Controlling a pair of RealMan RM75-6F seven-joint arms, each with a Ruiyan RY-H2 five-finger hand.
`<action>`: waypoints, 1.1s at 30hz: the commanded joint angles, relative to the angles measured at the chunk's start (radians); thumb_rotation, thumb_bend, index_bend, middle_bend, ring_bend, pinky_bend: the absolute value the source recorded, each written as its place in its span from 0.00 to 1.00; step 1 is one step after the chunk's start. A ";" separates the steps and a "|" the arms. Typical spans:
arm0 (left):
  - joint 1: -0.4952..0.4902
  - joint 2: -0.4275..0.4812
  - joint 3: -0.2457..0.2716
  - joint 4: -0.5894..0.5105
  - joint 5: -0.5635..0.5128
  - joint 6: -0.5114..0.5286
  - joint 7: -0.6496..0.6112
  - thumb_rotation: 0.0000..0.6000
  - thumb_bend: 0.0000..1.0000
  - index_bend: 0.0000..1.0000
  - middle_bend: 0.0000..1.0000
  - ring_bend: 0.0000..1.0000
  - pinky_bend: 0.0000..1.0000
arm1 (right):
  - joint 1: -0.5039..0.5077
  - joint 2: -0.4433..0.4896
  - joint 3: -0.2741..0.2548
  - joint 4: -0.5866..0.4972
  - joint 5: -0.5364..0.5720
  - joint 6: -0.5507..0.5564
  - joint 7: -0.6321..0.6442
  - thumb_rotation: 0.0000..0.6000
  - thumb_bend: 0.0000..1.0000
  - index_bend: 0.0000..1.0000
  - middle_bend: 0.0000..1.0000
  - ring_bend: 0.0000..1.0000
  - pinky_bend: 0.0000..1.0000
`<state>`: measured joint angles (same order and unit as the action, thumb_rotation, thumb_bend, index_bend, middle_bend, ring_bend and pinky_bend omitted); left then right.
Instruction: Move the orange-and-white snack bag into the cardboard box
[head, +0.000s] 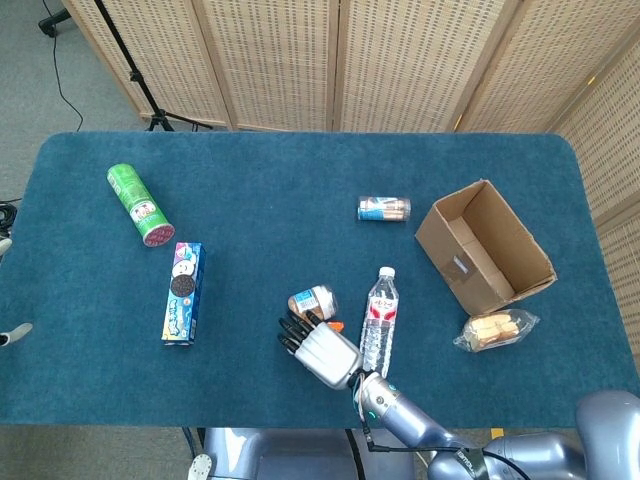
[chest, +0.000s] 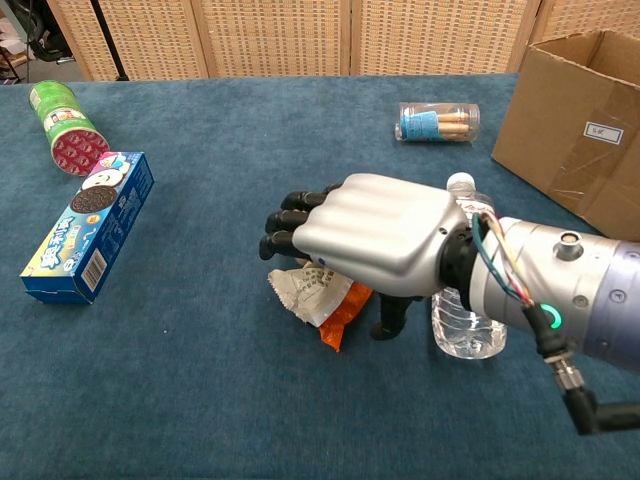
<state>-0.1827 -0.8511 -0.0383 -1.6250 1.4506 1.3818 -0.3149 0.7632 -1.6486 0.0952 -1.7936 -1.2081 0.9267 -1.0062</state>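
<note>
Blue-carpeted table (head: 250, 250) bearing, at its right, an open brown cardboard box (head: 484, 246) standing upright, and, near the front edge, the robot's silver right hand (chest: 375, 235) with black fingers (chest: 292, 222) curled downward over the crumpled orange-and-white snack bag (chest: 325, 297); whether the bag is actually gripped cannot be told. Bag well apart from box, flanked by a clear plastic water bottle (head: 379, 320) and a small round jar of nuts (head: 311, 302). Also present: blue cookie box (head: 183, 293), green chip can (head: 140, 205), clear tube of biscuits (head: 384, 209)
</note>
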 joint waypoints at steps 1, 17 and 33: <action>-0.001 0.000 -0.001 0.001 0.003 -0.005 -0.002 1.00 0.00 0.00 0.00 0.00 0.02 | -0.003 0.001 -0.020 0.021 -0.035 0.014 0.032 1.00 0.00 0.16 0.14 0.07 0.22; 0.001 -0.006 -0.008 -0.003 0.015 -0.009 0.012 1.00 0.00 0.00 0.00 0.00 0.02 | -0.008 -0.085 -0.082 0.274 -0.266 0.087 0.278 1.00 0.11 0.49 0.46 0.39 0.51; 0.004 -0.006 -0.013 -0.006 0.016 -0.012 0.013 1.00 0.00 0.00 0.00 0.00 0.02 | -0.011 -0.059 -0.058 0.339 -0.548 0.332 0.576 1.00 0.57 0.67 0.59 0.52 0.66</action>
<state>-0.1792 -0.8566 -0.0517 -1.6305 1.4664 1.3694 -0.3016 0.7512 -1.7191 0.0255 -1.4473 -1.7450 1.2451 -0.4387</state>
